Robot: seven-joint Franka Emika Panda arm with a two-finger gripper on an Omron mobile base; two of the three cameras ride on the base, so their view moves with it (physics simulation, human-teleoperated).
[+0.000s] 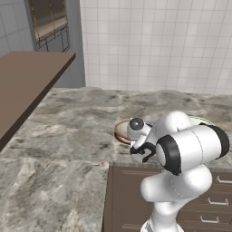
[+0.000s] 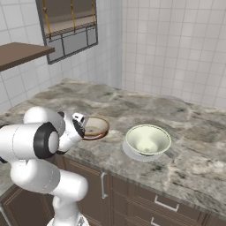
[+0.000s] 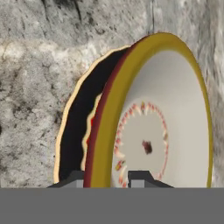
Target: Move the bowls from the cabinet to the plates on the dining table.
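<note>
The tan bowl [image 3: 162, 109] with its brownish rim stands on or just over the red-rimmed, dark-centred plate [image 3: 72, 127] near the front edge of the stone dining table [image 2: 145, 110]. My gripper [image 3: 108, 178] straddles the bowl's near rim and is open around it, one tip outside the wall and one inside. From the base, the gripper [image 2: 84, 126] reaches the tan bowl [image 2: 96, 126] from its left. The cream-white bowl [image 2: 148, 139] rests upright on the white plate [image 2: 130, 153] to the right. The cabinet is out of view.
Brown drawer fronts with silver handles [image 2: 167, 205] lie under the table's front edge. A flat brown slab [image 1: 27, 81] juts in high on the left. A tiled wall [image 2: 176, 44] and a window [image 2: 70, 26] stand behind the table.
</note>
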